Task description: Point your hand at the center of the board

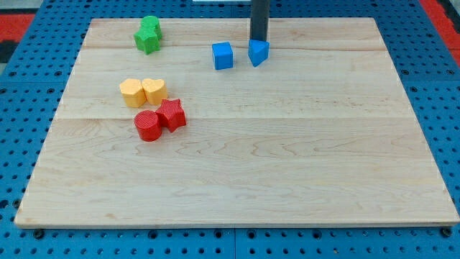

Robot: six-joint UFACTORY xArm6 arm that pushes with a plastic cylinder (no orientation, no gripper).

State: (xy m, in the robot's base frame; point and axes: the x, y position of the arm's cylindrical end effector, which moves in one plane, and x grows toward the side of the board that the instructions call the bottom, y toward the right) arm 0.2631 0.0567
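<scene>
My tip [259,40] is at the view's top, right of centre, just behind a blue wedge-shaped block [259,52] and touching or nearly touching it. A blue cube [223,55] lies just left of that block. The wooden board [287,158] fills most of the view. Its centre lies well below my tip.
Two green blocks [149,34] sit together at the top left. A yellow hexagon block [132,93] and a yellow heart block [154,91] touch at the left. A red cylinder [148,126] and a red star block [172,114] lie just below them. Blue pegboard [21,144] surrounds the board.
</scene>
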